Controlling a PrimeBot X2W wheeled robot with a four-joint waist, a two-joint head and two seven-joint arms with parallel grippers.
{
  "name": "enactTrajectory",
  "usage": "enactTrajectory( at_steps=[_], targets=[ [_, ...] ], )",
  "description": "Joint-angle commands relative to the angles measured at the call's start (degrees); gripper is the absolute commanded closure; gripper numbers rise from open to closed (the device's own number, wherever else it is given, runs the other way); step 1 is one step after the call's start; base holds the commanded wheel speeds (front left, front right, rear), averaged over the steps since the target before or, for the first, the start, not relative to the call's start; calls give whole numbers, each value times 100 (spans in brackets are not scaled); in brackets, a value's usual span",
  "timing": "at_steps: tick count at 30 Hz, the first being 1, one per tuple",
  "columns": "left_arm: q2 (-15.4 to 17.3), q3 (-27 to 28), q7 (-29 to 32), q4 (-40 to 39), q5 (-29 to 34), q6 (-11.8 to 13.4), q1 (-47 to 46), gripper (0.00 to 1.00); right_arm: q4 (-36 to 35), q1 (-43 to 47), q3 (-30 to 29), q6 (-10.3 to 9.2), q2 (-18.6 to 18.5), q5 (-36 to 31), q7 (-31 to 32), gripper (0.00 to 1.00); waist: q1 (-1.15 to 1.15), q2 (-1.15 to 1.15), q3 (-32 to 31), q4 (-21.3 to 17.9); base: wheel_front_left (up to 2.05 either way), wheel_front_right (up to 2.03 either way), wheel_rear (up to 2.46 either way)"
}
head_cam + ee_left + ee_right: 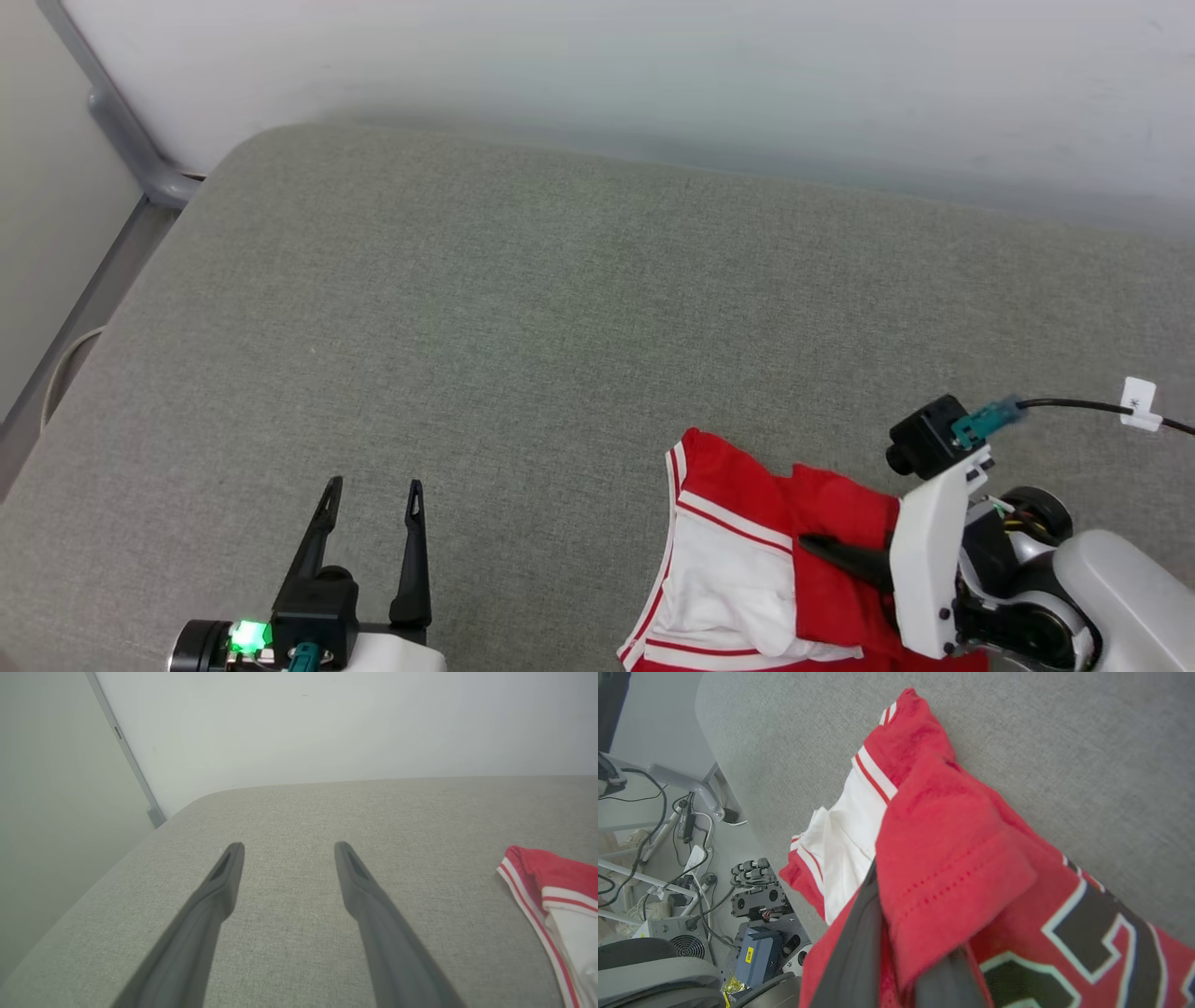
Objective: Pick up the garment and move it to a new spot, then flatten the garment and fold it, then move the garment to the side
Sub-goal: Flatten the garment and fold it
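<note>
A wide grey-green woven fabric pad with rounded corners spans most of the head view. A plain pale wall stands behind it, and a grey metal tube frame runs down its left edge. In the right wrist view, the floor below the pad's edge holds cables and grey equipment boxes.

The bright red jersey T-shirt with white sleeves and striped trim lies bunched at the pad's near edge, on the robot's right. Its long axis runs from a red corner pointing toward the far wall back toward the robot. Dark white-outlined numerals show on its near part.

The right gripper pinches a red fold between its fingers. The left gripper hovers over bare pad, well apart from the shirt, fingers spread.
</note>
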Motion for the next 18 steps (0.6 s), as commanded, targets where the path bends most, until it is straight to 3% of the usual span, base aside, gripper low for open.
enactTrajectory(
  at_steps=[1,14,15,16,18],
  targets=[
    [-35,-22,-13,11,34,-9,-95,0,184,-209,91,-3,169,-88,-99,100,0,0,58,54,0,0,0],
    [-113,-33,-13,52,21,-3,-191,0,1693,-680,754,-4,721,-654,-350,100,0,0,250,184,0,0,0],
    [-115,-24,-13,57,20,0,-183,0,1702,-685,765,-4,737,-605,-409,71,0,0,237,175,0,0,0],
    [-111,-11,-13,71,20,2,-165,0,1668,-685,771,-4,728,-572,-485,0,0,0,210,161,0,0,0],
    [-93,8,-13,97,25,-3,-106,0,1510,-647,731,-4,624,-493,-678,0,0,0,132,128,0,0,0]
  ],
)
